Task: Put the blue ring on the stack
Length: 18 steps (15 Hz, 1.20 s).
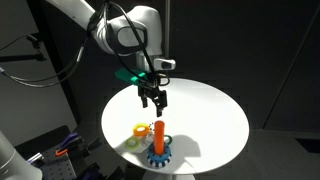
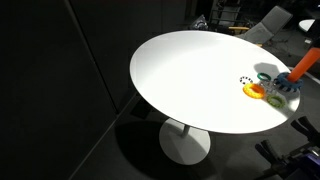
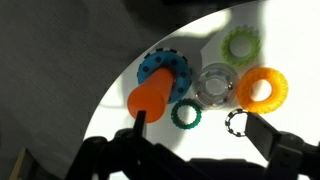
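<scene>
In an exterior view the stack (image 2: 303, 65) stands at the very edge of the picture, its orange peg partly cut off, and the rings beside it are too small to tell apart well. In the wrist view the lower part of the picture is dark and blurred, so the gripper's body is hard to make out.

The blue ring (image 3: 163, 70) lies at the foot of the stack (image 3: 150, 100). It appears to sit around the peg's base, though the peg hides part of its middle. In an exterior view it also shows low around the peg (image 1: 159, 152).

Loose on the white table (image 1: 210, 110) near the stack lie a dark green ring (image 3: 185, 114), a clear ring (image 3: 214, 85), a yellow ring (image 3: 262, 90), a pale green ring (image 3: 240, 42) and a thin black ring (image 3: 236, 123).

The arm reaches in from the upper left with its wrist turned down. The gripper (image 1: 154, 99) hangs above the stack, apart from it. Its fingers (image 3: 268, 138) are spread wide with nothing between them.
</scene>
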Tool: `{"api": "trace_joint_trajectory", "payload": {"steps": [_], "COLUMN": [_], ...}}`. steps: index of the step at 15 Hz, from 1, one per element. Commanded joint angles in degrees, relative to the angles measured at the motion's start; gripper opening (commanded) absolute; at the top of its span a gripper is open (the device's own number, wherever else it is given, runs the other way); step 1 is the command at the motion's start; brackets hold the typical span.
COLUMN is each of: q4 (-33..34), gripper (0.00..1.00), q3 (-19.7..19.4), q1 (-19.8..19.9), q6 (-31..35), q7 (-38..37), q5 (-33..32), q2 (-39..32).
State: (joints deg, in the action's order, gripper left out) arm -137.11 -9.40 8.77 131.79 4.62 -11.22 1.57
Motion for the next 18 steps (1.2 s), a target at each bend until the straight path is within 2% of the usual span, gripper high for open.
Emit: {"api": "trace_joint_trajectory", "payload": {"steps": [1, 11, 18], "q4": [-2.8, -7.0, -11.5], "gripper": [1.00, 1.00, 1.00], "q3": [1.9, 5.8, 5.9], "q1": [-1.5, -4.7, -5.4], "q6": [-2.1, -15.5, -16.6], "q7": [-0.8, -0.4, 0.6], "q5": [-0.6, 0.1, 1.4], "q2": [3.5, 11.1, 20.0]}}
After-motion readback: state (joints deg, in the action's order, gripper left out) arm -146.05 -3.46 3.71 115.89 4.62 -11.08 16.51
